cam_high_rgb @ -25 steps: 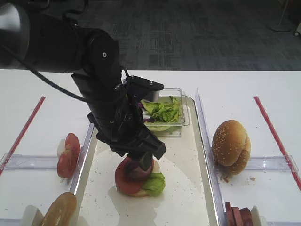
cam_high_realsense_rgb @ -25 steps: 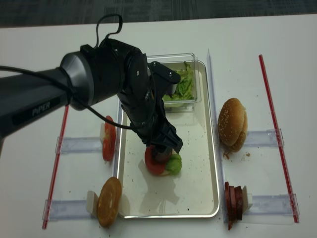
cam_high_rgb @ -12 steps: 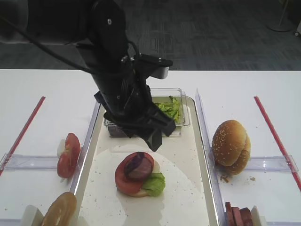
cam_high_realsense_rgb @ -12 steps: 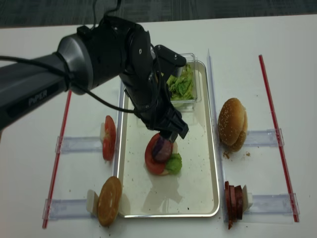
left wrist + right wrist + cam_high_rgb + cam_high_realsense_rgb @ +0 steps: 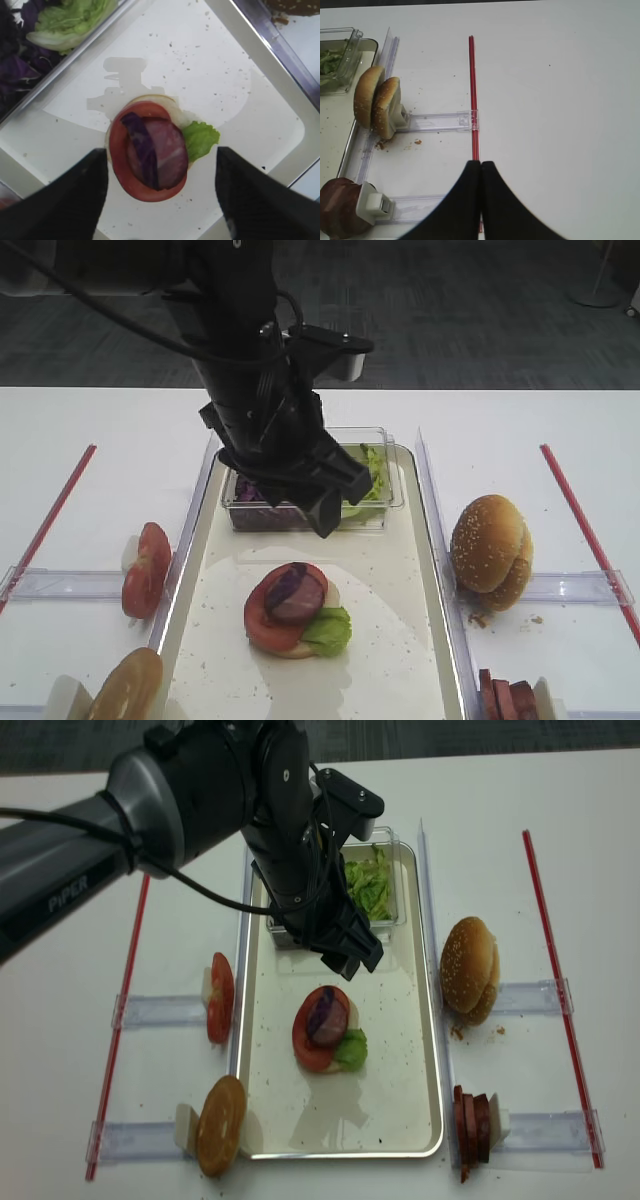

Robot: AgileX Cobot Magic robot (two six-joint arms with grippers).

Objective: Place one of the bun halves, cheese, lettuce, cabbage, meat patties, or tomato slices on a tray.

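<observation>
Exterior high showed the left end effector (image 5: 325, 502) risen off the stack since a second earlier, its fingers spread wide and empty. One crinkled purple cabbage (image 5: 141, 150) scrap lay on one round pinkish meat patty (image 5: 167, 150), one glossy tomato slice (image 5: 120, 165) and one frilly lettuce (image 5: 200, 140) piece, on the speckled metal-rimmed tray (image 5: 395, 640). The right end effector (image 5: 481, 167) was partly open, empty, over the white worktop (image 5: 560, 100).
</observation>
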